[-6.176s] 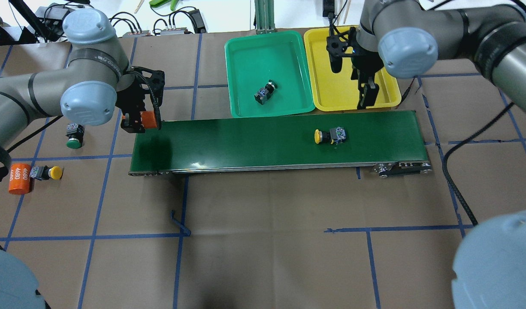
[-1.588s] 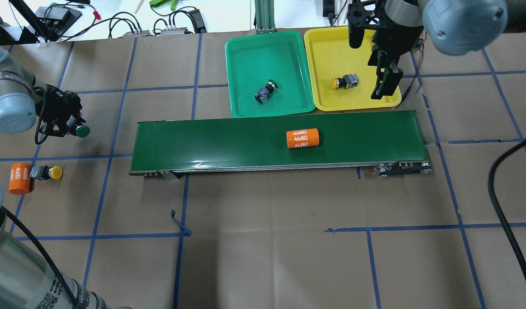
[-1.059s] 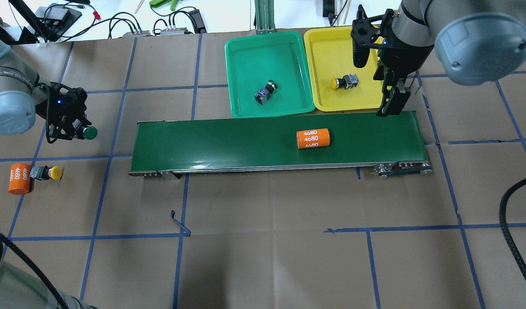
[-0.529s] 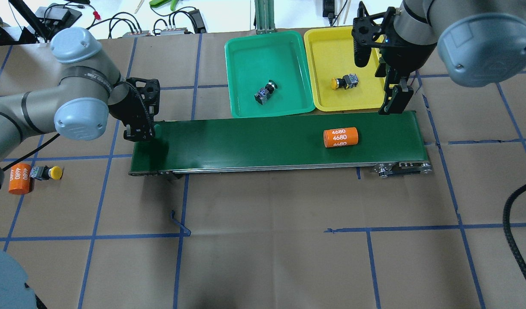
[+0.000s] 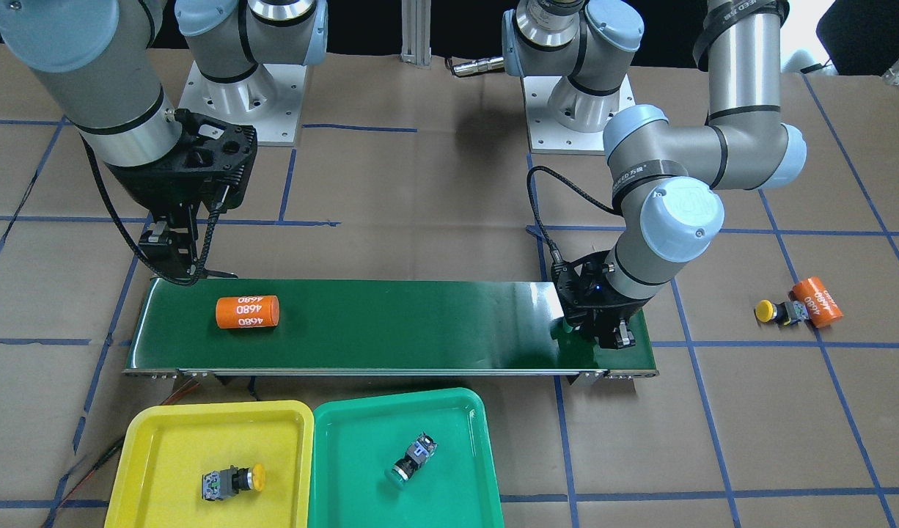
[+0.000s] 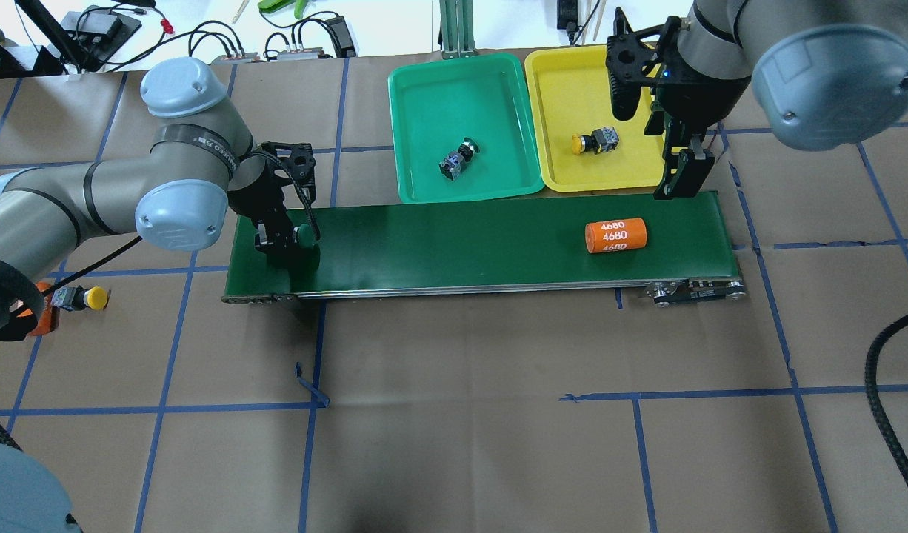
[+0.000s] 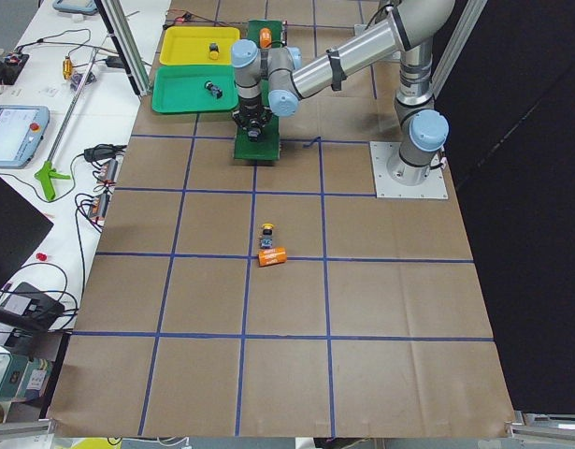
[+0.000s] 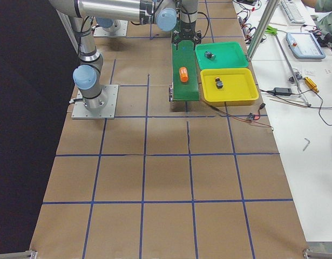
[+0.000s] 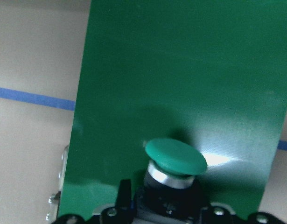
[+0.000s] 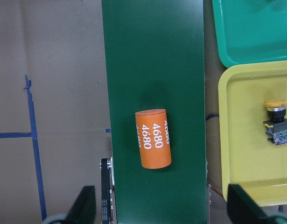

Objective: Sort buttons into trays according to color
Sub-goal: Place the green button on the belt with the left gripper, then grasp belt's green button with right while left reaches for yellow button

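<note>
My left gripper (image 6: 286, 244) is letting go of a green button (image 6: 306, 237) low over the left end of the dark-green belt. In the left wrist view the green cap (image 9: 176, 156) sticks out ahead of the fingers. My right gripper (image 6: 680, 169) hangs open over the belt's far right edge, beside the yellow tray (image 6: 565, 89). That tray holds a yellow button (image 6: 595, 141). Another green button (image 6: 458, 158) lies in the green tray (image 6: 439, 96). A second yellow button (image 6: 84, 297) lies on the table at far left.
An orange cylinder marked 4680 (image 6: 615, 235) lies on the conveyor belt (image 6: 454, 244) near its right end, below the right gripper (image 10: 160, 201). Another orange cylinder (image 5: 816, 302) touches the loose yellow button (image 5: 776, 311). Cables and tools lie beyond the table's far edge.
My left arm carried the green button from the table at left onto the belt's left end. The orange cylinder travelled right along the belt. The right gripper moved a yellow button from the belt into the yellow tray.
</note>
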{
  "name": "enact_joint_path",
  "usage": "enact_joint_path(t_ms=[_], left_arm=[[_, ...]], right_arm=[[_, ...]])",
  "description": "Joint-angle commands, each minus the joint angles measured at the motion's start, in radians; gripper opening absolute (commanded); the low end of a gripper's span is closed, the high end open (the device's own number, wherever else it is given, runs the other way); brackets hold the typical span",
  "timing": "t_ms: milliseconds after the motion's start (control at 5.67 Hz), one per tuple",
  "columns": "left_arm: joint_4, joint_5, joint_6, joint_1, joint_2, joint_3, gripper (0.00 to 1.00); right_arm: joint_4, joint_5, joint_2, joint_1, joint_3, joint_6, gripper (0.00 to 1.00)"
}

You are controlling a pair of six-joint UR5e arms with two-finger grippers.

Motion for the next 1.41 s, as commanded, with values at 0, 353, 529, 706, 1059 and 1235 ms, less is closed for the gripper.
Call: enact_joint_path(t_ms=[0,353,529,706,1059,1235], left_arm=[[-0.012,0.0,-0.01,0.019,0.013,0.016,0.99],[-0.047,-0.005,0.107,0.165,0.016,0.061,0.99],[-0.049,-0.008,0.271,0.274,0.009,0.062,0.99],[-0.052,-0.011,0.32,0.325,0.004,0.061,0.99],[-0.067,-0.008,0.463,0.443,-0.002,0.052,0.99],[-0.063,-0.008,0.593,0.512,-0.046,0.059,0.99]], right_arm=[[0.0,0.0,0.0,0.0,0.003,-0.029,1.0],[0.0,0.002,0.0,0.0,0.019,-0.03,1.0],[0.0,0.009,0.0,0.002,0.032,-0.016,1.0],[-0.003,0.009,0.005,0.018,0.045,-0.017,1.0],[-0.069,0.006,0.025,0.04,0.047,-0.011,1.0],[-0.069,0.003,0.026,0.04,0.049,-0.011,1.0]])
